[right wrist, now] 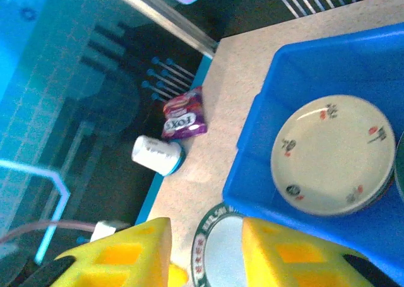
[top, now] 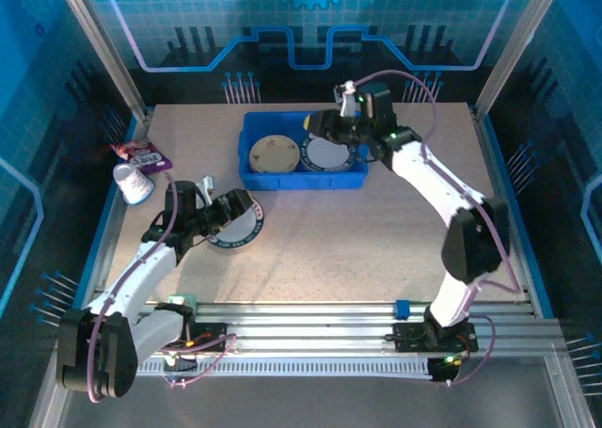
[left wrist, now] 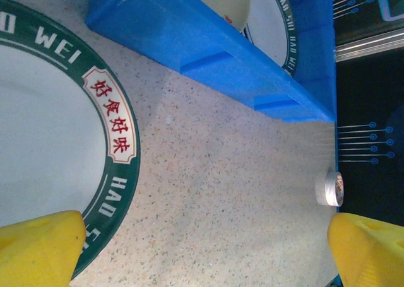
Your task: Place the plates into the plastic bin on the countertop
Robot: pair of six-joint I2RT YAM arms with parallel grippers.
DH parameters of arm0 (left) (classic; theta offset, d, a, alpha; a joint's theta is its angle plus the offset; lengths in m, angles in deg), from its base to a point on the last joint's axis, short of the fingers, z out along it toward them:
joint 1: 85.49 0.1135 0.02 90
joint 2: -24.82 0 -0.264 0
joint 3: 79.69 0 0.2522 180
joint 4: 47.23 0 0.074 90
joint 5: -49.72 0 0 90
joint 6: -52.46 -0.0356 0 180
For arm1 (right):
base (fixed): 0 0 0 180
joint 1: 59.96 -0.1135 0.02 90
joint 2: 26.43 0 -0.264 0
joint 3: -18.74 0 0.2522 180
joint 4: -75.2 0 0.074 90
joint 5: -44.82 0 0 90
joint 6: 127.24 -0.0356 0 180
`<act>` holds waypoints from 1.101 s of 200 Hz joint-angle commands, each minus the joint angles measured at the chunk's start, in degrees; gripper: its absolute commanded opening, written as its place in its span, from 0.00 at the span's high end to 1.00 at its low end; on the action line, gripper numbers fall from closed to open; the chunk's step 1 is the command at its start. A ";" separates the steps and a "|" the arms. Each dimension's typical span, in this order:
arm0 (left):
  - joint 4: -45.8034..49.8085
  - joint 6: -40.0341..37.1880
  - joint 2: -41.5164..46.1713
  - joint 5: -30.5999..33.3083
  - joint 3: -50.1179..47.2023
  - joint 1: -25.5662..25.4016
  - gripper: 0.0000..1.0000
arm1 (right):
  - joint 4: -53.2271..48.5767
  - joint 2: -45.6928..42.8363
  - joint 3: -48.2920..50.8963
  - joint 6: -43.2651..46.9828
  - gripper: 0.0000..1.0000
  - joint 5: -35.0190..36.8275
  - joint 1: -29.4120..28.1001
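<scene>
The blue plastic bin (top: 353,176) stands at the back middle of the countertop (top: 357,240). Inside lie a cream plate (top: 275,152) and a white plate with a dark rim (top: 329,153). Another white plate with a green lettered rim (top: 246,232) rests on the countertop in front of the bin's left corner. My left gripper (top: 233,205) hovers over that plate's edge, open wide; the left wrist view has the plate (left wrist: 57,142) beside the left finger and the gripper (left wrist: 205,255) over bare counter. My right gripper (top: 324,125) hangs above the bin's back, open (right wrist: 205,255), holding nothing, with the cream plate (right wrist: 331,151) off to one side.
A white cup (top: 133,182) lies on its side by the left edge, with a purple snack packet (top: 139,152) behind it. A small white round object (left wrist: 330,188) sits near the counter's edge. Metal rails (top: 310,315) run along the front.
</scene>
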 commanded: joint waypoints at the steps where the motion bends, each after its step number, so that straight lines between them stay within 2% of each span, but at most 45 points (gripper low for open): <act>1: 6.60 -0.77 2.13 3.06 2.36 0.64 0.01 | -0.38 -5.97 9.97 5.22 0.62 0.61 -2.37; 41: 13.78 -1.61 7.48 5.83 2.27 1.56 0.01 | -7.81 -15.32 21.88 12.21 0.59 7.16 -7.69; 89: 17.87 -0.66 10.05 7.27 -0.64 3.25 0.01 | -5.85 -17.01 30.52 9.52 0.59 7.16 -10.22; 117: 18.95 0.94 12.25 9.08 -2.72 4.89 0.01 | -3.30 -16.96 32.85 7.64 0.59 6.04 -10.51; 149: 22.18 1.63 12.75 10.40 -3.83 8.98 0.01 | -2.73 -15.81 33.22 7.52 0.59 5.42 -10.59; 187: 20.12 3.03 13.39 9.72 -7.34 12.28 0.03 | -3.58 -13.71 32.43 7.45 0.59 4.70 -10.59; 208: 18.02 3.55 12.41 9.71 -8.95 13.49 0.09 | -3.99 -13.23 31.98 7.43 0.59 4.70 -10.44; 220: 16.20 3.69 11.29 9.11 -9.87 14.40 0.16 | -4.05 -13.09 31.85 7.50 0.59 4.87 -10.34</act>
